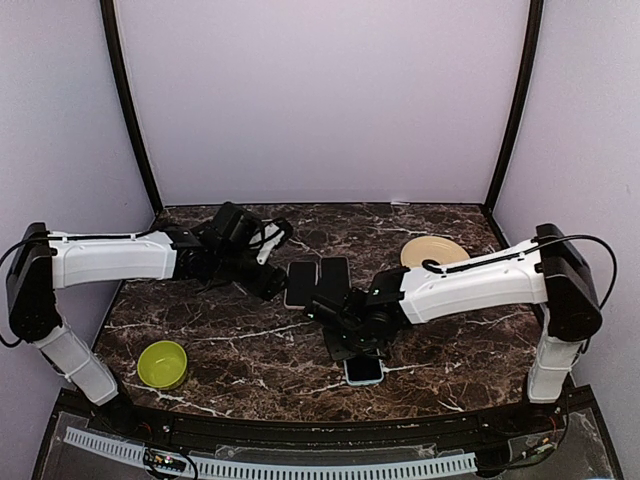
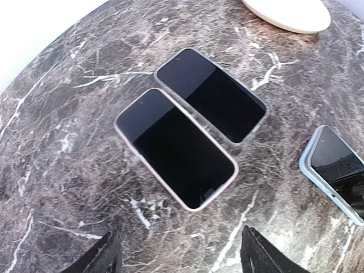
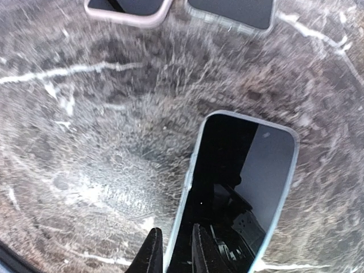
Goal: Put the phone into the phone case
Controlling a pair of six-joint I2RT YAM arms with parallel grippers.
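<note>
A dark-screened phone in a light-blue case [image 3: 239,187] lies near the table's front, also seen in the top view [image 1: 364,371]. My right gripper [image 3: 175,232] stands over it, its two fingers slightly apart above the case's left long edge. Two more phones lie side by side mid-table, one in a pink case [image 2: 176,148] and one in a clear case [image 2: 211,94]. My left gripper [image 2: 179,232] hovers just short of the pink-cased phone's near end. Its jaws are wide open and hold nothing. In the top view it sits left of the pair [image 1: 272,283].
A cream plate [image 1: 435,251] rests at the back right, behind the right arm. A green bowl [image 1: 163,363] stands at the front left. Dark marble table [image 1: 240,340]; black corner posts and pale walls close in the back and sides.
</note>
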